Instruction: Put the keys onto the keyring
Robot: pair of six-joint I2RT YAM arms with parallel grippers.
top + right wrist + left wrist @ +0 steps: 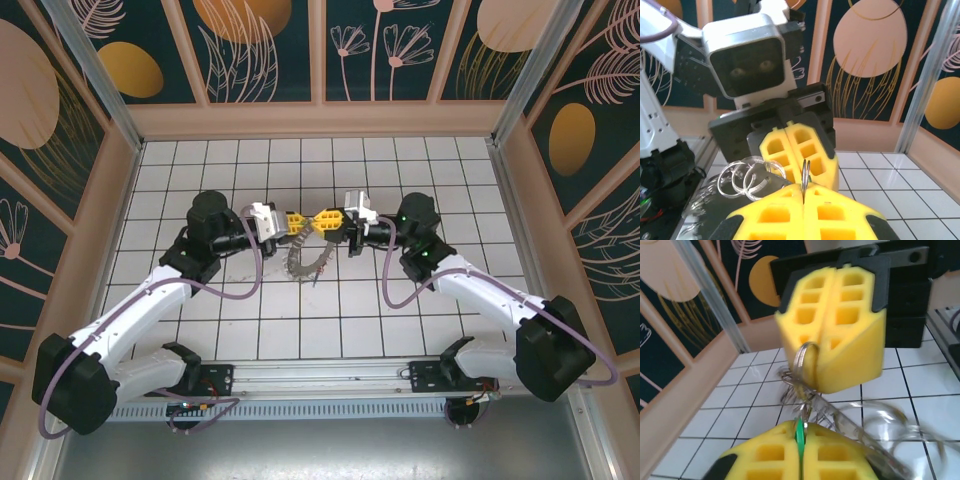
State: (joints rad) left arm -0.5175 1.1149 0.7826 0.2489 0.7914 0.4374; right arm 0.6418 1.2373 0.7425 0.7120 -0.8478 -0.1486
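Both arms meet over the middle of the table. My left gripper (pixel 300 221) (pixel 800 429) is shut on the green key (pixel 800 435), whose plastic head sits edge-on between the yellow fingers. Facing it tip to tip, my right gripper (pixel 326 222) (pixel 804 191) is shut on a thin metal ring (pixel 805 172) (pixel 806 361) of the keyring (pixel 305 260). The keyring's silvery chain hangs down from the grippers towards the tiles, blurred in the left wrist view. Several of its shiny loops (pixel 750 177) bunch to the left of my right fingers.
The white tiled table (pixel 450 180) is boxed in by low wooden walls (pixel 320 120) with dark patterned panels above. A metal rail (pixel 320 375) carrying the arm bases runs along the near edge. Purple cables (pixel 240 290) loop beside each arm.
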